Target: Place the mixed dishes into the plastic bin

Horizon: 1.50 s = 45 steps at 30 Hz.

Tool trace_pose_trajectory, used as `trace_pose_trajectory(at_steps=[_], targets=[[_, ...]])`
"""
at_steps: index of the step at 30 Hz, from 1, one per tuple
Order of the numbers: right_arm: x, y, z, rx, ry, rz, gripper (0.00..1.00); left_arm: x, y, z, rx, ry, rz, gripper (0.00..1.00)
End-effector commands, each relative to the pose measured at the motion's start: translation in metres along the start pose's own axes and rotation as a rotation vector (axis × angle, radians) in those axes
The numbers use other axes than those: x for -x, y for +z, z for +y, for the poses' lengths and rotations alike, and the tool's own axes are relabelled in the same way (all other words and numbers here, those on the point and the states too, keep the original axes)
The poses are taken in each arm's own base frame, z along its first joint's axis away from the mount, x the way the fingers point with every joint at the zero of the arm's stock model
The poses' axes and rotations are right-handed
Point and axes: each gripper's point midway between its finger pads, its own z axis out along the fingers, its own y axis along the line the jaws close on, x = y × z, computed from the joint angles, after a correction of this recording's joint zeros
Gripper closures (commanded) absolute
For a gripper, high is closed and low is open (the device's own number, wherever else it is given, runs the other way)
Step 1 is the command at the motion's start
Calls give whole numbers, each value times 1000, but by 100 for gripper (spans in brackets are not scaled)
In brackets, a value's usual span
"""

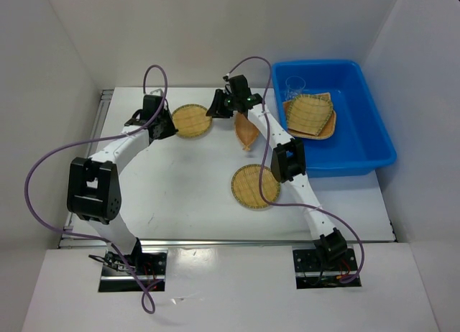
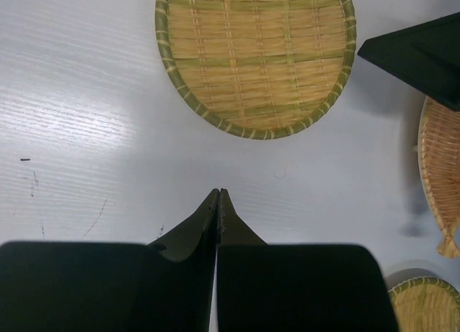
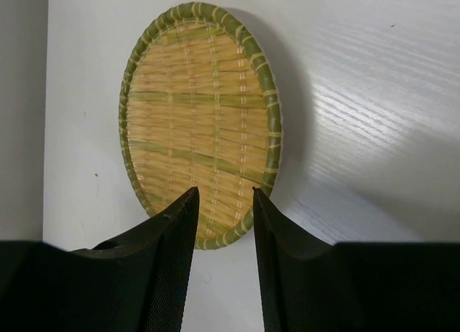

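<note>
Left gripper (image 2: 218,192), fingers together, faces the round bamboo tray (image 2: 255,55) near the table's (image 1: 180,195) far edge. The right wrist view shows the right gripper (image 3: 223,195), fingers apart over that tray's rim. Only overhead shows the blue bin (image 1: 374,141) at the far right corner.

A round woven tray (image 3: 198,131) lay on the counter (image 3: 359,95). The end effector (image 3: 224,195), fingers apart, hung over its rim.

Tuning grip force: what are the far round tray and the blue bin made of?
Far round tray: apparently woven bamboo strips, matte tan, greenish bound rim; the weave shows. Blue bin: likely moulded plastic, smooth, slightly glossy, uniform colour, rolled rim.
</note>
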Motion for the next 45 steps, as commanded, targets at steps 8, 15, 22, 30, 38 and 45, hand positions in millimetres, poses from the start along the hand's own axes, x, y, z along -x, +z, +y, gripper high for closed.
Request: trace_pose_trajectory(at_steps=[8,15,22,30,38,45], targets=[[-30,31,-43,-116,29,20,59,14,-17,-3,-14,18,-55,100],[-37,35,-44,-98,43,40,59,14,-17,-3,-14,18,-55,100],[-44,31,-47,-130,79,65,59,14,-17,-3,-14,18,-55,100],[-37,25,-44,-184,90,39,59,10,-16,-1,-10,19,-47,100],[-55,25,-36,-133,158,113,57,9,-18,0,-10,19,-47,100],[-66,29,-33,-101,213,156,59,11,-22,-1,-18,18,-62,100]])
